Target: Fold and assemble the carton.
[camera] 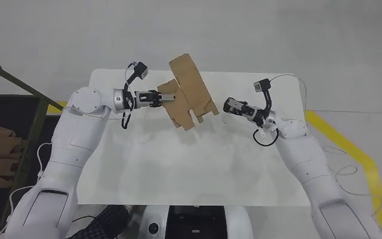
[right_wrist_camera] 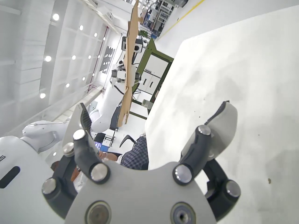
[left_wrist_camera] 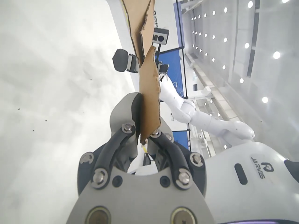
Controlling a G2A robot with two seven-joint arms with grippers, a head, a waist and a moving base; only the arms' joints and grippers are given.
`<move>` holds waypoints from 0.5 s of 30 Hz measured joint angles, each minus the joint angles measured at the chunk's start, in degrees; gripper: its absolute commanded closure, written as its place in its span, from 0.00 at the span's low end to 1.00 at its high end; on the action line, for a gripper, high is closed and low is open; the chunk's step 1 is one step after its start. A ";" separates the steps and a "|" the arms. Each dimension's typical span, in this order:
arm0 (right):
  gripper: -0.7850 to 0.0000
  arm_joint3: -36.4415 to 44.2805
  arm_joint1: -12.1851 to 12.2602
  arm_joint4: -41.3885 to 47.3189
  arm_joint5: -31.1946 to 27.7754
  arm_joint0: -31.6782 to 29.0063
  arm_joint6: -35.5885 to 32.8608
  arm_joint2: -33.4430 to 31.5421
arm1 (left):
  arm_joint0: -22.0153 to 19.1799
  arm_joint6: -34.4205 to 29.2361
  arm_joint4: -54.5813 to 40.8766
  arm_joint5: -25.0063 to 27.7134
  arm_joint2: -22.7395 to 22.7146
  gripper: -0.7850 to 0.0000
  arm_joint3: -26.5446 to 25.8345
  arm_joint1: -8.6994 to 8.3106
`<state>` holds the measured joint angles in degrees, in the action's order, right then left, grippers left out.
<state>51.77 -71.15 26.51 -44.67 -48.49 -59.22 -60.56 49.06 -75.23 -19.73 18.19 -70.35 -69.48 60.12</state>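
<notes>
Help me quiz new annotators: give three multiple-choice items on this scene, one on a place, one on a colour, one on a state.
1. Where is the carton?
A. Flat on the table
B. In the left gripper, above the table
C. On the floor

2. What colour is the carton?
A. White
B. Blue
C. Brown

3. How is the right gripper?
A. Open and empty
B. Shut on the carton
C. Shut on a cable

Key:
1 B: the left wrist view shows it pinching the cardboard's edge clear of the table.
2 C: it is plain brown cardboard in every view.
3 A: its jaws stand wide apart with nothing between them.
</notes>
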 measured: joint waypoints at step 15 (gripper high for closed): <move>0.00 5.72 1.29 2.71 6.11 2.73 -6.51 6.38 | -5.43 -12.77 -1.51 -1.90 10.91 1.00 -2.12 -1.65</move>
<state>57.50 -69.86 29.22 -38.56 -45.76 -65.73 -54.18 43.63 -88.00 -21.24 16.29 -59.44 -71.60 58.47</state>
